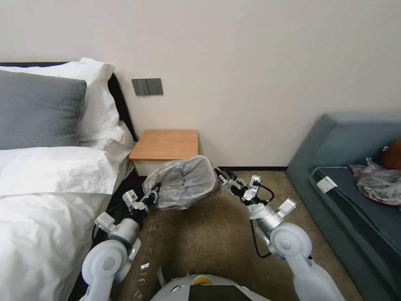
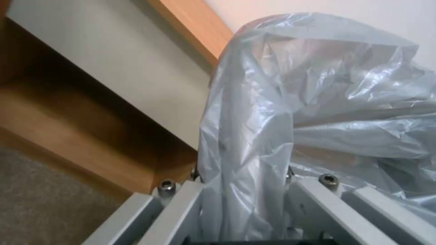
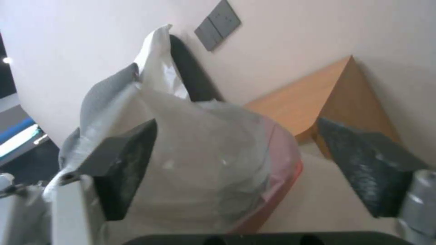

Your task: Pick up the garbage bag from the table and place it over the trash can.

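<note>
Thin translucent grey plastic garbage bag (image 1: 184, 182) off small orange-brown wood table (image 1: 165, 144) — stretched in air just before it. My left gripper (image 1: 151, 195) clamped on bag's edge; my right gripper (image 1: 220, 177) spread wide at its pink rim. Carrying step underway — bin already inside bag, bag mouth held open

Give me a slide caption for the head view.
The left gripper holds the garbage bag stretched before the table.

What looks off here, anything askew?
The garbage bag is stretched into a boxy shape by the bin inside and tipped sideways between the left gripper and the right gripper, in front of the table. The right jaws stand open around its pink rim.
</note>
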You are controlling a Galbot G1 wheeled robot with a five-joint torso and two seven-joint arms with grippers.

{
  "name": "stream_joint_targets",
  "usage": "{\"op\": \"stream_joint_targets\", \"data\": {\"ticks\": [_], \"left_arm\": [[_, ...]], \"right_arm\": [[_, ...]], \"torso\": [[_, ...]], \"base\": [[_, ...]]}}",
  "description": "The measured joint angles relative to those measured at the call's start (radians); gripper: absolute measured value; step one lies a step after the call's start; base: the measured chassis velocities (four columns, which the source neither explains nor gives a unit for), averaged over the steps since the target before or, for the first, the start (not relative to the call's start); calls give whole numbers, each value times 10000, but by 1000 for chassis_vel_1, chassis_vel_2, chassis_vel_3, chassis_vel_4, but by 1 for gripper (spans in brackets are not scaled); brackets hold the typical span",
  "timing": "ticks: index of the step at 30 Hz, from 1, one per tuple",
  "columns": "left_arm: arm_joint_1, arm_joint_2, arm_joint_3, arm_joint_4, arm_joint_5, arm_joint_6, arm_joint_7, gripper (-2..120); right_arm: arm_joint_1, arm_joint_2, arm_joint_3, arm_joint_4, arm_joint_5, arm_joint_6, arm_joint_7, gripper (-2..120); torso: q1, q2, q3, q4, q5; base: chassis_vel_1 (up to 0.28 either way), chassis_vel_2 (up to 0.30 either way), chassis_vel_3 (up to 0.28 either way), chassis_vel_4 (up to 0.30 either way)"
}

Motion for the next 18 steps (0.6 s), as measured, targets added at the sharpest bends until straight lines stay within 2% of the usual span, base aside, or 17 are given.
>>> {"op": "stream_joint_targets", "data": {"ticks": [1,7,9,10,12,13,15,16,18], "left_arm": [[-33,-2,-12,20,46,-23,-170,5],[-73,71,64,215,878,-103,-265,5],[-52,170,218,279,1497,-111,-250,5],[-52,170,218,279,1497,-111,-250,5],[-40,262,423,315,2124,-107,-235,5],[-40,262,423,315,2124,-107,-235,5],[-5,285,572,312,2561,-102,-232,5],[-5,285,572,312,2561,-102,-232,5],[45,284,840,295,3209,-120,-240,5]], "right_arm": [[3,-110,76,126,4,56,74,97],[270,-572,122,963,476,111,671,100],[662,-1033,74,1448,646,-15,1065,100],[662,-1033,74,1448,646,-15,1065,100],[1116,-1718,-13,1823,578,-391,1224,100],[1116,-1718,-13,1823,578,-391,1224,100],[1548,-2401,-267,2043,276,-628,1240,93],[1548,-2401,-267,2043,276,-628,1240,93],[2013,-3321,-552,2213,-167,-890,1014,84]], "torso": [[0,-1,0,0,0],[0,0,0,0,0],[0,0,0,0,-1],[0,0,0,0,-1],[0,0,0,-1,-2],[0,0,0,-1,-2],[0,0,0,0,3],[0,0,0,0,3],[0,0,1,2,1]], "base": [[0,0,0,0],[0,0,0,0],[0,0,0,0],[0,0,0,0],[0,0,0,0],[0,0,0,0],[0,0,0,0],[0,0,0,0],[0,0,0,0]]}}
